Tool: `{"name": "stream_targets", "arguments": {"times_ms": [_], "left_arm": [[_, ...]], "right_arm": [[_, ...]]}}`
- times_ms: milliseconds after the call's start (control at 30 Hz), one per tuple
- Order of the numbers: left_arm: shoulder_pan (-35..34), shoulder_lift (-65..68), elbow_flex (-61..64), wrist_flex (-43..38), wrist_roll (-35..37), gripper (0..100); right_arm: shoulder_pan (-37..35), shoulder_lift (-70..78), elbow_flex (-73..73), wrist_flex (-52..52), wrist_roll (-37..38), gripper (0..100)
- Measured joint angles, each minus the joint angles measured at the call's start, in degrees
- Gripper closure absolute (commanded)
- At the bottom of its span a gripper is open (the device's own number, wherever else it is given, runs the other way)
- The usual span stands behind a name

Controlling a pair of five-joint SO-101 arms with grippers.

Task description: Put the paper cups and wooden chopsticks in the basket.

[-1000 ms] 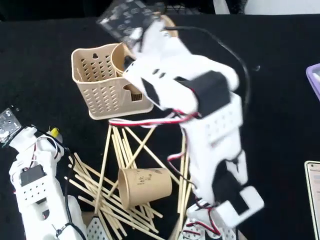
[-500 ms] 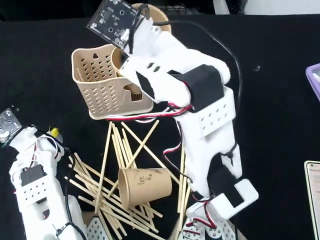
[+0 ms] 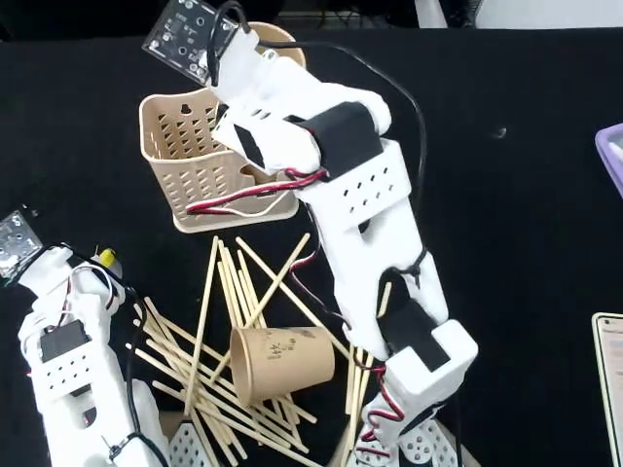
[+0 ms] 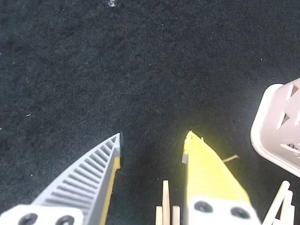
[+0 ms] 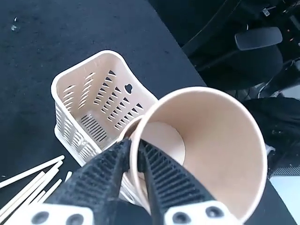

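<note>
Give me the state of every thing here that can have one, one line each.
Right gripper: shut on the held cup's rim.
Held paper cup: lifted off the table near the basket, not yet in it.
Second paper cup: lying on its side on the chopsticks.
Chopsticks: loose, scattered on the table.
Basket: upright, a paper cup inside.
Left gripper: open, empty.

Your right arm (image 3: 370, 253) crosses above the chopsticks (image 3: 230, 282) to the basket's (image 3: 185, 175) rim. You have open bench (image 3: 78, 146) left of the basket.
</note>
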Motion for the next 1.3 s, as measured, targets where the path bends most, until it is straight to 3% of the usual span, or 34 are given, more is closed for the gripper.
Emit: {"name": "stream_targets", "arguments": {"times_ms": [100,567,700,967,1100,1200,1300], "left_arm": [[0.0,0.0,0.0,0.0,0.0,78],[0.0,0.0,0.0,0.0,0.0,78],[0.0,0.0,0.0,0.0,0.0,78],[-0.18,0.0,0.0,0.0,0.0,78],[-0.09,0.0,0.0,0.0,0.0,78],[-0.09,0.0,0.0,0.0,0.0,78],[-0.09,0.0,0.0,0.0,0.0,78]], "right_arm": [[-0.09,0.09,0.0,0.88,0.09,78.7],[-3.96,-6.15,-1.05,11.6,0.09,82.5],[-9.32,-15.03,11.87,11.6,0.09,82.5],[-21.71,-37.63,58.37,6.68,-0.62,81.9],[-23.91,-44.04,77.63,-3.6,-9.85,74.0],[-26.02,-46.51,82.2,-6.42,-18.37,67.8],[-28.75,-47.03,83.69,-7.47,-22.95,69.1]]}}
